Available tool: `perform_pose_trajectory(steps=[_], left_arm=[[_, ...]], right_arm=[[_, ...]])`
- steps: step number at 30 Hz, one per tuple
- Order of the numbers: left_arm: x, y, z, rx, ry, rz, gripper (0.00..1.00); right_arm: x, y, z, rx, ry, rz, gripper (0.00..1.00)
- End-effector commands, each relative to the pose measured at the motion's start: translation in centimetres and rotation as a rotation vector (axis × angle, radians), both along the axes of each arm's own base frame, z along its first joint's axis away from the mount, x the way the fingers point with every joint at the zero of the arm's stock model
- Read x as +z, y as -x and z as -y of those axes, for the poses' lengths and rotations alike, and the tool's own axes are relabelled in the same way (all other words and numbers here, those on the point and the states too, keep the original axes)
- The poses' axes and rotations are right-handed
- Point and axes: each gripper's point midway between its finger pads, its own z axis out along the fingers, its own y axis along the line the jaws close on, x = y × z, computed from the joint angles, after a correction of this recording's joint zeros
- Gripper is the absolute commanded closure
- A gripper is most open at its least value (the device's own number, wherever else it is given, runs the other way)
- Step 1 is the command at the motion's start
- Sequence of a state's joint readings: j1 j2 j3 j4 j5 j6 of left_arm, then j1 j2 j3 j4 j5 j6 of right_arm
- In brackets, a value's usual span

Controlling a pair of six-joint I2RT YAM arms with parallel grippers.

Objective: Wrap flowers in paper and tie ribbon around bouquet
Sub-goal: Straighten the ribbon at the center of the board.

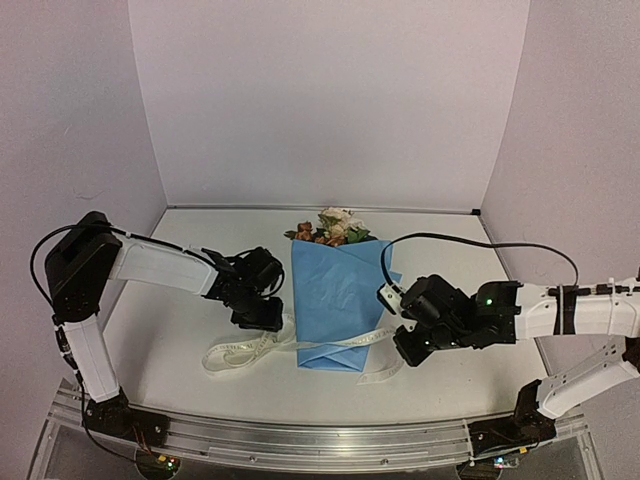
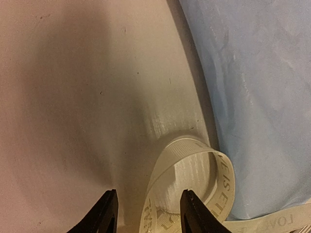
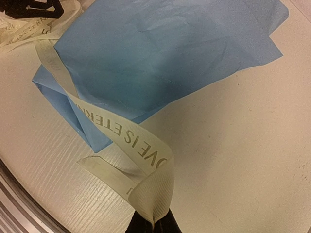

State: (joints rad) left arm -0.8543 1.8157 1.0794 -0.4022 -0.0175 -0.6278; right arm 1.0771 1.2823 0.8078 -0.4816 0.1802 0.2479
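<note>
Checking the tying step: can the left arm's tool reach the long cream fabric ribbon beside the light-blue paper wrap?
Likely yes: the left tool hangs open over a loop of the cream fabric ribbon, nothing between them.

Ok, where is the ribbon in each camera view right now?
Top external: ribbon crosses the lower end of the blue paper, with loops to its left.
Left wrist: ribbon loops at bottom centre, beside the paper's edge.
Right wrist: ribbon runs diagonally from upper left to bottom centre.
Shared landmark: the blue paper.
</note>
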Motion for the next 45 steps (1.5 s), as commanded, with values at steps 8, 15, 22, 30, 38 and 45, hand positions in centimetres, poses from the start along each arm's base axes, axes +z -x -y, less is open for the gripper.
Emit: perform_pose_trajectory(steps=[8, 15, 22, 30, 38, 45], left_arm=[[1.4, -2.0, -1.9, 0.137, -0.030, 0.079, 0.99], [16.9, -5.0, -15.7, 0.516, -0.121, 0.441, 1.00], [27.5, -0.6, -26.7, 0.810, -0.184, 0.716, 1.00], [27.8, 3.6, -30.4, 0.922, -0.149, 0.728, 1.00], [22.8, 1.9, -21.5, 0.549, 0.178, 0.611, 0.91], [15.4, 0.8, -12.7, 0.298, 0.387, 0.386, 0.39]], right_arm=[[1.5, -1.0, 1.9, -0.068, 0.016, 0.095, 1.00], [6.1, -2.8, 7.8, -0.182, 0.179, 0.321, 1.00], [11.0, -3.4, 14.9, -0.300, 0.296, 0.470, 1.00], [13.1, -1.2, 21.3, -0.394, 0.368, 0.484, 1.00], [11.2, 0.5, 22.3, -0.405, 0.331, 0.391, 1.00], [12.6, 0.3, 25.7, -0.521, 0.519, 0.478, 1.00]])
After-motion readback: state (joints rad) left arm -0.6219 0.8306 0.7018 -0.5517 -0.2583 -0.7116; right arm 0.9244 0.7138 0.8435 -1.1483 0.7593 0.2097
